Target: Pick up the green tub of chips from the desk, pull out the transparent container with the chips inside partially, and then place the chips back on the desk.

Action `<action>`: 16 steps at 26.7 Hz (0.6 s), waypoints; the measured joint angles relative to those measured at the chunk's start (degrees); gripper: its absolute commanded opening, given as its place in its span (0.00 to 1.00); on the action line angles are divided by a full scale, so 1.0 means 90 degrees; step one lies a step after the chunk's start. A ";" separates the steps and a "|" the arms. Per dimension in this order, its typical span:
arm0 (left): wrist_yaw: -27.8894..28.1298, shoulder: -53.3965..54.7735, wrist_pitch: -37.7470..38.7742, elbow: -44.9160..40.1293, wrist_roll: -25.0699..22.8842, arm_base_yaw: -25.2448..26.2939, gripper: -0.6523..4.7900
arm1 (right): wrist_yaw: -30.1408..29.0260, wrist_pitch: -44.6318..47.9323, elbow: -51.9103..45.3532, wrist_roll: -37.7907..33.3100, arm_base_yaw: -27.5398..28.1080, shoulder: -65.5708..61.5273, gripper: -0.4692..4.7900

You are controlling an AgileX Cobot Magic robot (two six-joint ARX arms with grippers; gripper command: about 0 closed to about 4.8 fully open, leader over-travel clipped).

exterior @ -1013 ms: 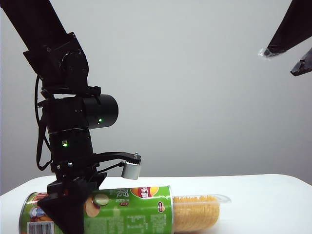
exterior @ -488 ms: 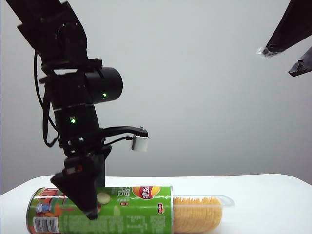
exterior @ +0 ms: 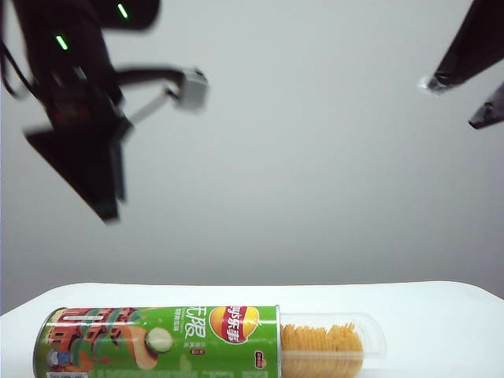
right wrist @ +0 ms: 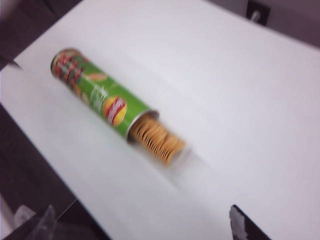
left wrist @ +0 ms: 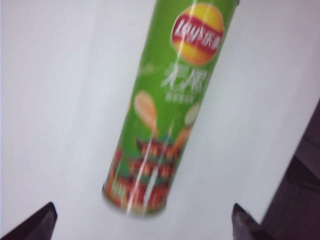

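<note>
The long bright green cylindrical tub of chips (exterior: 157,340) lies on its side on the plain white desk (exterior: 441,315), its open end toward the right in the exterior view. From that end the clear plastic container (exterior: 370,337) sticks partway out — the stacked orange-yellow chips (exterior: 321,343) show through it. Well above the tub's closed end hangs the left gripper (left wrist: 142,220), fingers (left wrist: 35,225) spread wide, holding nothing. The right gripper (right wrist: 140,222) hovers high over the desk's right side, fingers (right wrist: 240,225) likewise apart and empty.
</note>
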State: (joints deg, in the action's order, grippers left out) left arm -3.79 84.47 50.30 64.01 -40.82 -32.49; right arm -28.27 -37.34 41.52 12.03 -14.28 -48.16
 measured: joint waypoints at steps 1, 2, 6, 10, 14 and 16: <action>0.0080 -0.0255 0.0148 0.0000 0.0146 0.0002 1.00 | 0.0000 -0.0097 0.0000 0.0000 0.0000 0.0002 1.00; 0.0165 -0.0459 0.0253 0.0000 0.0248 0.0005 1.00 | 0.0000 -0.0211 0.0000 -0.0002 0.0000 0.0000 1.00; 0.0408 -0.1192 0.0702 -0.0010 0.0588 0.0002 1.00 | -0.0002 -0.0622 0.0000 0.0002 -0.0002 0.0002 1.00; 0.0442 -0.2368 0.0508 -0.0185 0.1209 0.0005 0.86 | -0.0005 -0.0753 0.0000 -0.0185 0.0000 0.0005 0.57; 0.0335 -0.4000 -0.0860 -0.1025 0.1559 0.0124 0.83 | 0.0022 0.0299 -0.0024 -0.0920 0.0002 0.0369 0.29; 0.0311 -0.4517 -0.1392 -0.1387 0.1678 0.0221 0.77 | 0.0204 0.0811 -0.0024 -0.1110 0.0002 0.0602 0.26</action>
State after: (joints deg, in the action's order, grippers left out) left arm -0.99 43.81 37.78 51.53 -25.71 -30.50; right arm -26.44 -30.04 41.30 2.04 -14.26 -42.74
